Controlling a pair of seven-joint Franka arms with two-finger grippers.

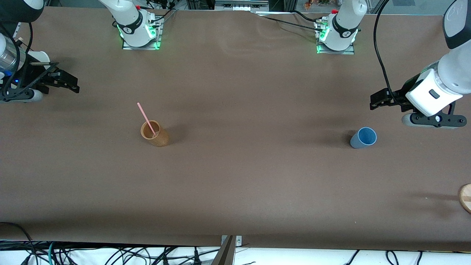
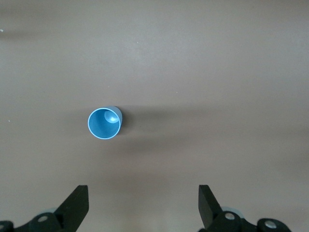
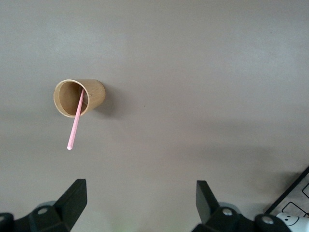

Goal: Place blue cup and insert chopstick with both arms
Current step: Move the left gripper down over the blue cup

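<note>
Arms: white jointed shells, dark round joint caps.
Bases: white with black bands, green lights glowing, metal mounting plates, red buttons on top.
Cables: black, looping along the left arm [image 1: 447,70] and by the right arm [image 1: 14,62].
Left gripper [image 1: 381,100]: black fingers, white wrist block, black bracket with metal screws.
Right gripper [image 1: 68,82]: black, angular, blue light beside it.

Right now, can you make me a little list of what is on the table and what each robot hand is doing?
blue cup: upright, empty, toward the left arm's end of the table
chopstick: pink, leaning in the wooden cup
wooden cup: upright, toward the right arm's end
left hand: open, up in the air, holding nothing
right hand: open, up in the air, holding nothing
table: brown
</note>
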